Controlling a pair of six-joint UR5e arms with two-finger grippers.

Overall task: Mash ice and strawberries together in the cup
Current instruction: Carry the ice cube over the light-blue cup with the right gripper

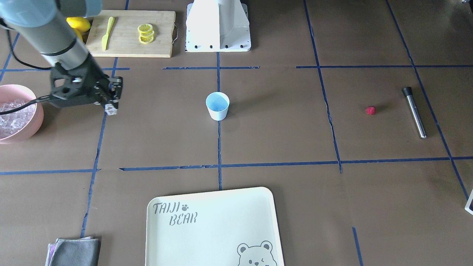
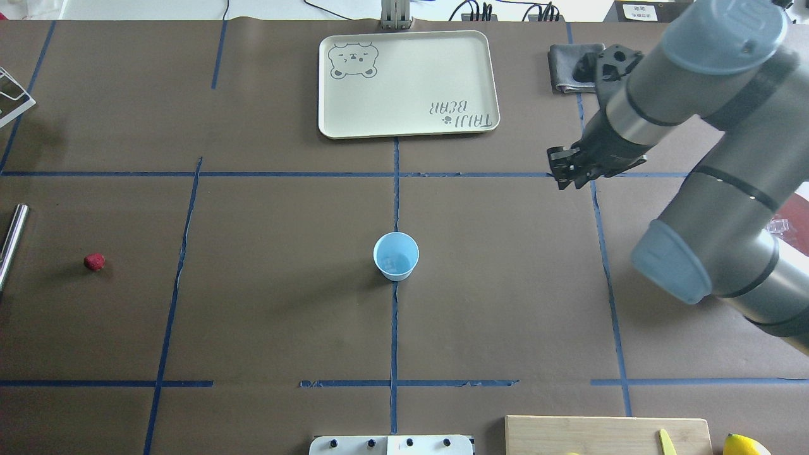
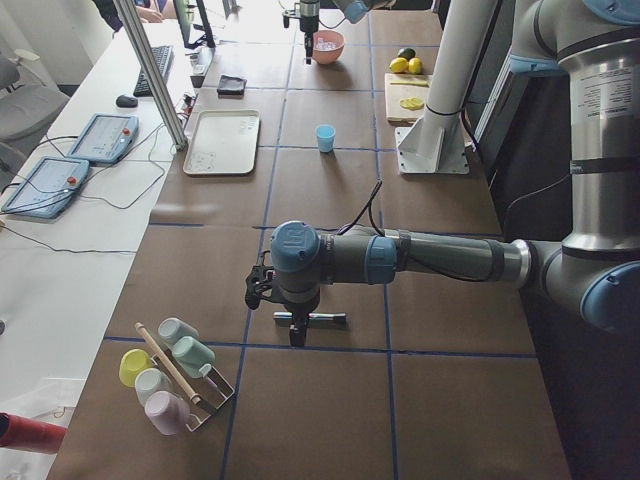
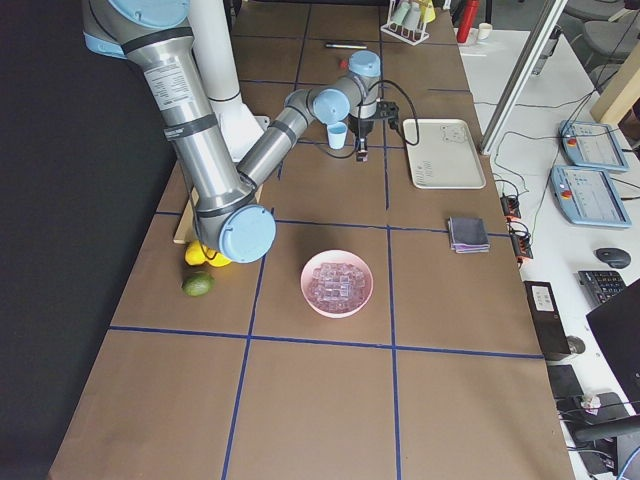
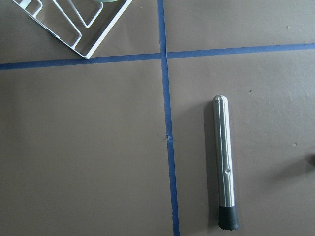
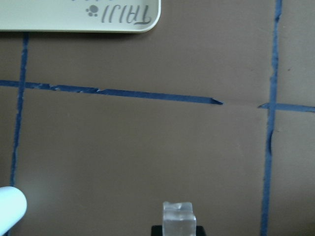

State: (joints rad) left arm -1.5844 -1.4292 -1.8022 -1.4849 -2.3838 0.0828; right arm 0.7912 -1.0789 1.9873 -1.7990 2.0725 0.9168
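Holding one ice cube (image 1: 110,109) pinched in the right gripper (image 1: 112,105), you hovered between bowl (image 1: 35,122) and central cup (image 1: 217,106), probably to drop it in. The strawberry (image 1: 370,110) lay far left by the muddler (image 1: 414,112). I could not tell the left gripper's opening.

Cup, ice and strawberry

The cup (image 1: 217,106), white outside and light blue inside, stands upright in the middle of the table (image 1: 281,140), perhaps with a clear cube or two at its bottom. One ice cube (image 1: 111,109) is pinched in the right gripper (image 1: 112,105), between the cup and the pink bowl (image 1: 36,125), where more ice (image 1: 11,118) is heaped. The small red strawberry (image 1: 370,110) lies alone, well apart from the cup
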